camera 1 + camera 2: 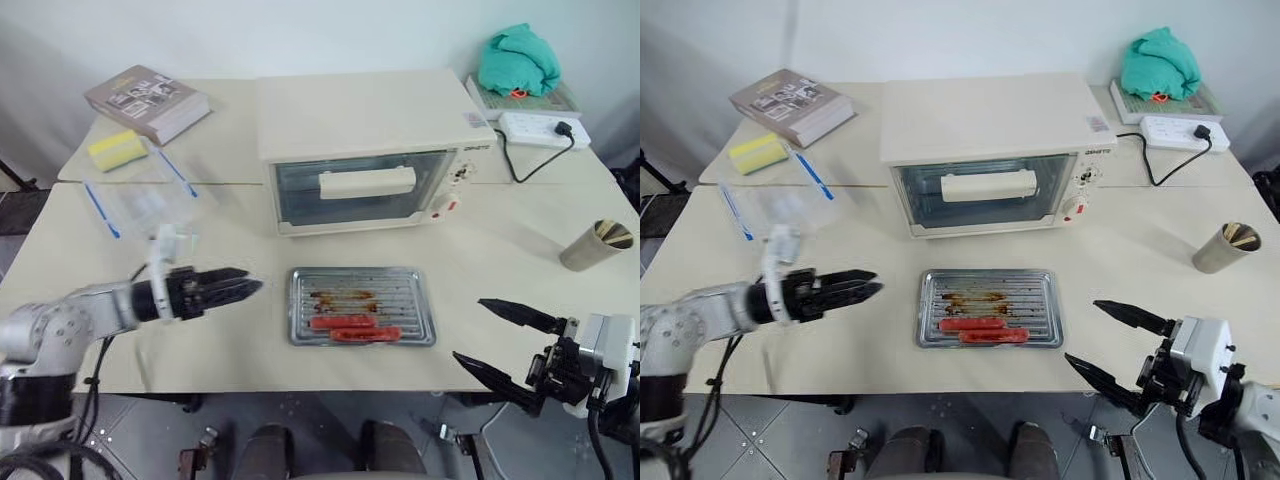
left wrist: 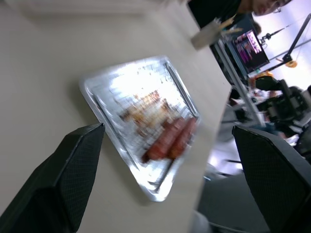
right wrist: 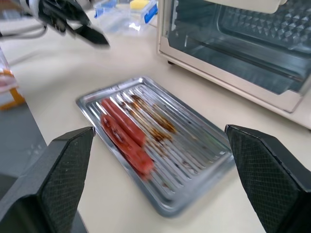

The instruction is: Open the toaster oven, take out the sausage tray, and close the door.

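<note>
Tray [image 1: 363, 306] is lying flat on the desk [image 1: 520, 250], near the front edge, roughly centred, just in front of the oven [image 1: 370, 150] and apart from it. Two red sausages [image 1: 352, 327] are resting along the tray's front side; brown grease marks are sitting mid-tray.

Oven is standing toward the back of the desk. Door [image 1: 360, 188] is looking shut in the head views, handle [image 1: 367, 182] sitting across the glass.

L gripper [image 1: 245, 285] is hovering just left of the tray, released, fingers wide, holding nothing. R gripper [image 1: 495, 340] is hanging off the front-right corner, also spread wide and empty.

Handling, as a guess: tray is thin stiff metal, light, prob slick w/ grease; ribbed base is giving no purchase, so the raised rim on a short side is the spot to pinch. Sausages are loose and could roll if it's tilting, so keep it level. Door is glass, fragile-ish; the bar handle is the place to take hold, no squeezing the pane.

Task is looking about done: tray out, door appearing closed.
</note>
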{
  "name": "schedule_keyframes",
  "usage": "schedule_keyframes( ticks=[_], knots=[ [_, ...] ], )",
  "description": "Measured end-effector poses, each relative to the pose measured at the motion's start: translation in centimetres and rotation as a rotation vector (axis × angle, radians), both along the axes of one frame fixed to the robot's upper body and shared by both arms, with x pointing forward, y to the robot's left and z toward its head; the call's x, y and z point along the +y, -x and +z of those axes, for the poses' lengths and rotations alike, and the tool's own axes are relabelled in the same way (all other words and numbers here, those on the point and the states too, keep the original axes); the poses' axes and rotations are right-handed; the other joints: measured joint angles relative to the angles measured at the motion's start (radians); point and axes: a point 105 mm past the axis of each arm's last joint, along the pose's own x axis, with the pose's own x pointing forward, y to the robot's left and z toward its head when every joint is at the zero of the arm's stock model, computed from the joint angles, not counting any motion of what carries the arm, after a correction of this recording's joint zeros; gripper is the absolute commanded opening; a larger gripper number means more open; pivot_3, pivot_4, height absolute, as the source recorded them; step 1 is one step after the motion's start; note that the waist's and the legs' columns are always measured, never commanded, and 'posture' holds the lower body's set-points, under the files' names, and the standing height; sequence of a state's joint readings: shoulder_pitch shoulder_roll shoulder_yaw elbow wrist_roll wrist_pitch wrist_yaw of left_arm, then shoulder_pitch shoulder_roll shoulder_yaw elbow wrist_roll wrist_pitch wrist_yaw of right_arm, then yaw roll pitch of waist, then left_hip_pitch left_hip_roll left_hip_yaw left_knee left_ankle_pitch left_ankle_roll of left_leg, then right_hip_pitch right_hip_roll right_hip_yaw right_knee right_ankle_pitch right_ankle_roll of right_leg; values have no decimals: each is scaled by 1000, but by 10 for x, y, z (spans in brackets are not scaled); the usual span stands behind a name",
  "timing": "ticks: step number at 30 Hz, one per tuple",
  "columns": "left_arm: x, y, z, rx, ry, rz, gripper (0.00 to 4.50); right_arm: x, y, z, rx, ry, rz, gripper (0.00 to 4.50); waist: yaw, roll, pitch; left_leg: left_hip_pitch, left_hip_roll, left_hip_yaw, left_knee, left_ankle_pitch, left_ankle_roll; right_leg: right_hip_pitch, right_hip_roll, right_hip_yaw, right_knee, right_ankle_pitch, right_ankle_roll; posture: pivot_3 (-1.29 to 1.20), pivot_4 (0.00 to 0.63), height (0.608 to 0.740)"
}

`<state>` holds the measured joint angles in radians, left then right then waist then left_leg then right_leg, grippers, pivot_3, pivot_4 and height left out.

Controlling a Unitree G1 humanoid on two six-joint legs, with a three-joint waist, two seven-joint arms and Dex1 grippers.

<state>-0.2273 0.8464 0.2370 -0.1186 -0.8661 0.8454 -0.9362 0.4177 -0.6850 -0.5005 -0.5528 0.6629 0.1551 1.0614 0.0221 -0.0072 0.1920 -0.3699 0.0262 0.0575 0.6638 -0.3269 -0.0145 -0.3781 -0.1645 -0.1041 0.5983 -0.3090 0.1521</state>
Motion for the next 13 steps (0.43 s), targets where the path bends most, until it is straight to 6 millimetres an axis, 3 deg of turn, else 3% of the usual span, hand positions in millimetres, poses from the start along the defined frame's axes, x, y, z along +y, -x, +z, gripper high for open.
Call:
schedule_keyframes(
  ticks=[3,5,13],
  knots=[
    [20,15,-15,-172,-249,-77,4454,-5,-3,-5,21,33,29,4500,2,1,0,0,1,1,-1,-2,1,0,1,0,-5,0,-1,0,150,740],
    [26,23,-23,-237,-325,-132,4454,-6,-5,-3,10,45,56,4500,6,1,1,-1,2,2,0,-3,2,0,1,0,-5,0,0,0,150,740],
    [49,29,-17,-496,-380,-114,4454,-15,-10,-5,12,97,186,4500,4,0,1,-1,3,4,1,-5,4,1,1,-3,-4,1,1,0,150,740]
  ],
)
